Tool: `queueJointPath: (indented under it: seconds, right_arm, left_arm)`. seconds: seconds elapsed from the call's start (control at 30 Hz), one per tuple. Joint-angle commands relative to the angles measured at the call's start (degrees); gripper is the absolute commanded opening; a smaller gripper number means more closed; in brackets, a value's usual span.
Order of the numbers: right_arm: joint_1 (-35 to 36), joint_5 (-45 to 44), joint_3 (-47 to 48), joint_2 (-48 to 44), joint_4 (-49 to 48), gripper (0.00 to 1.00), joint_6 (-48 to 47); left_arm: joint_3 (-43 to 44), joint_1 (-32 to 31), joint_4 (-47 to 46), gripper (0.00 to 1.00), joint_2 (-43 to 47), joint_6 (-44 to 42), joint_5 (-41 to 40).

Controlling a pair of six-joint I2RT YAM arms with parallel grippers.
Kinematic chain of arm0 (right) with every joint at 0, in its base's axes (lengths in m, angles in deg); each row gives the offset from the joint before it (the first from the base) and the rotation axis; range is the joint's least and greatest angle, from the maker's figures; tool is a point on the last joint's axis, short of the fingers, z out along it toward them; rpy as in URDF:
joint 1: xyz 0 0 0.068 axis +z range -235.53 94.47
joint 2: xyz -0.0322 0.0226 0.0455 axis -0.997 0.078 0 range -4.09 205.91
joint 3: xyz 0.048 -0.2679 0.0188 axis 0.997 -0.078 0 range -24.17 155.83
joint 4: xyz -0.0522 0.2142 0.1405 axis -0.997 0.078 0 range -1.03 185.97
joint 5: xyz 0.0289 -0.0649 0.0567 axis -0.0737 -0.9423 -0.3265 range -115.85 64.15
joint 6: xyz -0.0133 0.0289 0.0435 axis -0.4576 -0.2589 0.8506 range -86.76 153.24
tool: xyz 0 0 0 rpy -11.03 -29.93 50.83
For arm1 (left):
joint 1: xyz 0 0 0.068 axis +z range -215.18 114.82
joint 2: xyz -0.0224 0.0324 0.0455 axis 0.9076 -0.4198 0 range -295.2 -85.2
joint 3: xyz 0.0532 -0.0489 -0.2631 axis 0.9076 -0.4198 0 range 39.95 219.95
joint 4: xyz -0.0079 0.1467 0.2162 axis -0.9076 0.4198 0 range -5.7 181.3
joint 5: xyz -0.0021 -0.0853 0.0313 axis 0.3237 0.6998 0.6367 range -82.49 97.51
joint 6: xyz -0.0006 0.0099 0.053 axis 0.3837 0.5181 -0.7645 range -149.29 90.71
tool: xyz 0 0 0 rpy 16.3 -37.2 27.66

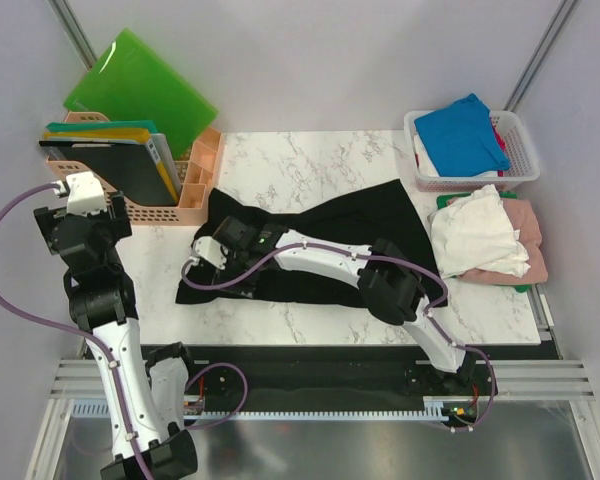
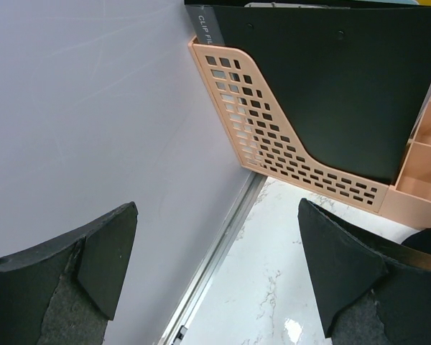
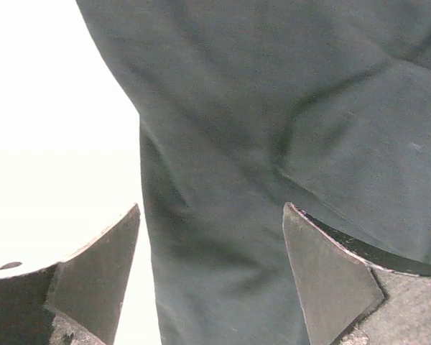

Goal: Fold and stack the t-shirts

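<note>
Black t-shirt (image 1: 370, 215) lies on table (image 1: 310, 150) | right jaws apart over its edge | left jaws apart, empty

Bright, even light from above; crisp overhead view.
At the right wrist the white marble tabletop (image 3: 50, 144) burned out to blank white beside the dim, soft black cloth t-shirt (image 3: 273, 144); shadows were faint.
</note>
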Motion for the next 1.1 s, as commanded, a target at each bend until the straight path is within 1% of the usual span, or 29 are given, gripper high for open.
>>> queueJointPath:
  seconds: [0.0, 0.2, 0.33, 0.43, 0.47, 0.5, 0.53, 0.57, 0.6, 0.63, 0.67, 0.73, 0.77, 0.8, 0.83, 0.87, 0.9, 0.93, 0.97, 1.0, 1.03, 1.07]
  right_arm:
    - [0.5, 0.5, -0.2, 1.4, -2.1, 0.87, 0.2]
    - [0.4, -2.9, 2.6, 3.7, -3.0, 0.86, -1.1]
    - [-0.3, -2.8, 3.9, 2.7, -2.6, 0.85, -1.5]
    - [-0.5, -2.4, 3.4, 0.4, -1.5, 0.86, -0.7]
    - [-0.4, -1.8, 3.4, -1.5, -0.4, 0.87, -0.4]
    - [-0.5, -1.1, 3.3, -2.8, 0.6, 0.88, -0.1]
    - [-0.4, 1.7, 2.9, -4.3, 3.2, 0.92, 0.2]
    - [-0.4, 3.7, 2.9, -7.9, 4.8, 0.94, 1.2]
    - [-0.4, 6.7, 3.1, -9.9, 8.0, 0.98, 1.9]
    - [-0.5, 11.8, 4.2, -11.6, 9.5, 0.98, 2.8]
    - [-0.4, 14.4, 4.8, -14.9, 10.7, 0.98, 3.5]
    - [-0.4, 18.2, 5.0, -18.9, 13.6, 0.98, 2.9]
    - [-0.3, 18.5, 4.7, -20.0, 13.7, 0.98, 2.9]
    - [-0.4, 18.2, 4.1, -21.0, 15.3, 0.98, 0.7]
    - [-0.3, 14.1, 2.0, -23.1, 15.9, 0.98, -0.2]
    - [-0.4, 10.7, 0.3, -24.4, 16.1, 0.98, -0.9]
    - [-0.5, 5.6, -4.3, -25.8, 15.2, 0.98, -1.3]
    - [-1.0, -3.5, -7.4, -29.3, 13.7, 0.98, -0.9]
    - [-1.7, -8.3, -10.9, -31.6, 11.8, 0.98, -0.7]
    - [-2.5, -11.0, -18.5, -33.9, 7.6, 0.98, -2.1]
    - [-5.1, -12.9, -22.4, -39.3, 5.3, 0.98, -3.1]
    - [-6.7, -17.3, -26.2, -41.9, 3.0, 0.98, -4.2]
  left_arm:
    - [0.7, 0.5, -1.6, 1.00, -0.6, 0.7, 1.4]
    - [0.9, 0.4, -0.8, 1.00, -1.0, 0.3, 2.3]
    - [0.4, 0.4, -0.1, 1.00, -1.1, 0.6, 4.2]
    - [-0.1, 0.5, 2.1, 1.00, -1.8, 1.9, 10.2]
    - [-0.3, 0.5, 2.9, 1.00, -2.1, 1.4, 15.1]
    - [-0.9, 0.5, 3.8, 1.00, -1.9, 1.0, 16.7]
    - [-1.5, 0.4, 4.2, 1.00, -1.7, -0.6, 18.0]
    - [-2.4, 0.5, 4.6, 1.00, -1.2, -2.0, 19.9]
    - [-3.1, 0.5, 5.0, 1.00, -0.8, -2.9, 20.0]
    - [-3.8, 0.5, 5.0, 1.00, -0.4, -5.0, 19.9]
    - [-5.4, 0.5, 5.0, 1.00, -0.2, -5.9, 19.7]
    - [-7.5, 0.5, 5.0, 1.00, -0.2, -7.3, 20.2]
    - [-7.9, 0.5, 5.2, 1.00, -0.3, -7.4, 21.3]
    - [-8.0, 0.5, 5.7, 1.00, -0.4, -7.3, 22.6]
    - [-8.0, 0.5, 7.7, 1.00, -0.8, -7.6, 27.4]
    - [-6.9, 0.5, 9.3, 1.00, -1.3, -8.0, 30.5]
    - [-6.3, 0.3, 10.7, 1.00, -2.6, -8.0, 33.3]
    - [-5.3, 0.4, 15.5, 1.00, -3.6, -8.6, 40.6]
    - [-3.1, 0.4, 18.0, 1.00, -4.7, -9.4, 44.3]
    - [-2.3, 0.3, 20.7, 1.00, -7.2, -10.8, 47.6]
    - [-1.6, 0.2, 24.6, 1.00, -8.2, -12.0, 52.6]
    - [-0.4, -0.3, 25.9, 1.00, -9.5, -12.4, 53.6]
